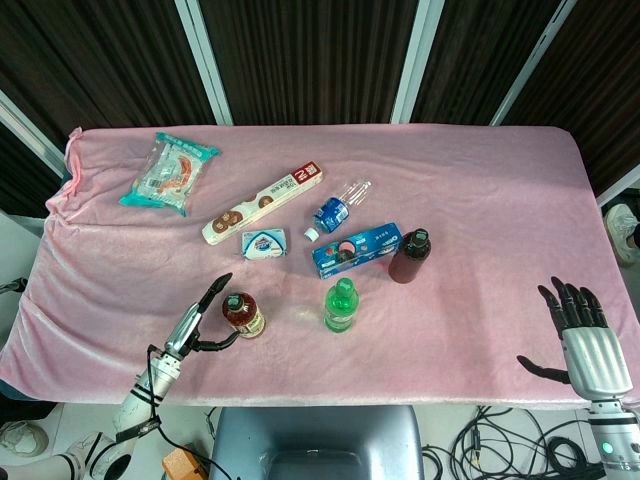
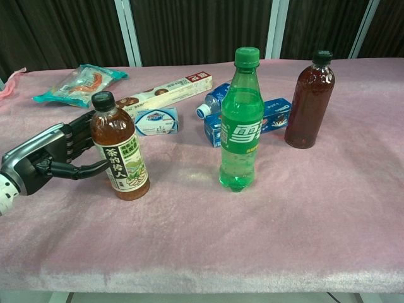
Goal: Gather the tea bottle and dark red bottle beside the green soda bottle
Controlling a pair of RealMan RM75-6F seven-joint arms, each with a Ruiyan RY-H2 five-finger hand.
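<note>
The tea bottle [image 1: 243, 314] [image 2: 119, 148], brown with a black cap, stands upright left of the green soda bottle [image 1: 341, 305] [image 2: 241, 122]. The dark red bottle [image 1: 409, 256] [image 2: 309, 101] stands upright to the right and behind the green one. My left hand [image 1: 197, 322] [image 2: 52, 156] is right beside the tea bottle on its left, fingers spread around it; thumb and fingers reach toward its body without a firm grip. My right hand [image 1: 577, 325] hovers at the table's right front edge, fingers apart, holding nothing.
Behind the bottles lie a blue biscuit box [image 1: 356, 249] [image 2: 270, 118], a fallen clear water bottle [image 1: 338, 207], a small blue-white packet [image 1: 264, 243] [image 2: 154, 120], a long biscuit box [image 1: 263, 203] and a snack bag [image 1: 170, 172] at the far left. The pink cloth [image 1: 480, 200] covers the table.
</note>
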